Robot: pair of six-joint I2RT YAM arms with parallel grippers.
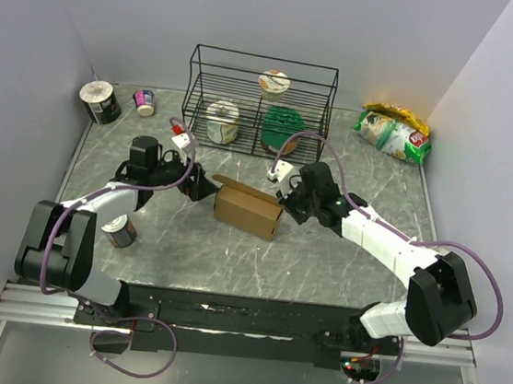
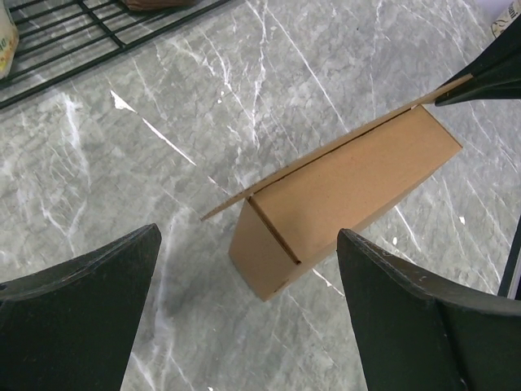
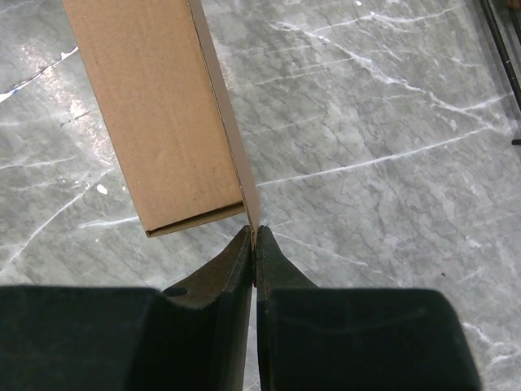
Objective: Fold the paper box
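Right jaws clamp the paper box (image 3: 159,114) flap, its far end cropped; left jaws wide apart.

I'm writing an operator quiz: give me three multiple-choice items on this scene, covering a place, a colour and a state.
1. Where on the table is the paper box?
A. far left corner
B. middle, between the left end effector and right end effector
C. near right corner
2. Its colour?
A. white
B. green
C. brown
3. The right end effector is:
A. wide open
B. shut on the box's flap edge
C. half open, touching nothing
B: top view shows it between the arms. C: plain brown cardboard. B: right wrist view shows it pinching the edge.
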